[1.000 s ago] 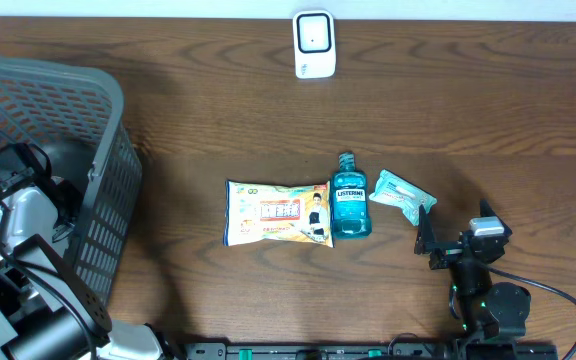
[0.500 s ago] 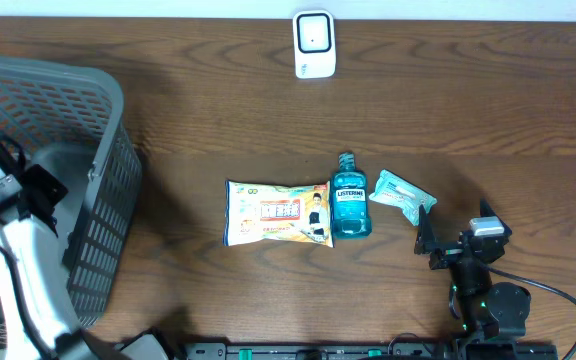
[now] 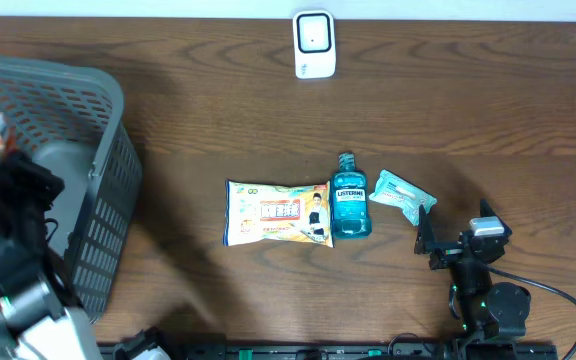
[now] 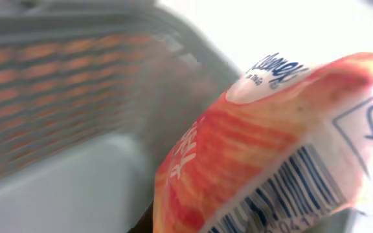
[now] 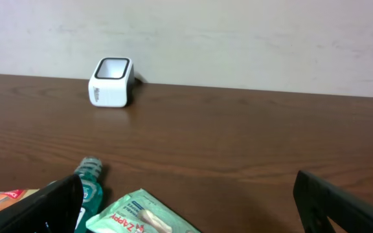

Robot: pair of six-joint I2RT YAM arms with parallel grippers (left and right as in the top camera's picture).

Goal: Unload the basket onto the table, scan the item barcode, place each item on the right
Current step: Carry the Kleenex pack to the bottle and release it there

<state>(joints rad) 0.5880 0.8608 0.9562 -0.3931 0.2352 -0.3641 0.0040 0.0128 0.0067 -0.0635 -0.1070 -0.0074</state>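
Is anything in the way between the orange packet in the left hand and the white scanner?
Maybe the basket wall, since the left hand holds the packet at the basket. Beyond that, there is only bare table up to the scanner.

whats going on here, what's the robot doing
The left arm is over the grey basket, seemingly holding an orange packet with its barcode showing. The white scanner sits at the far edge of the table. The right gripper rests open near a snack bag, a mouthwash bottle and a teal packet.
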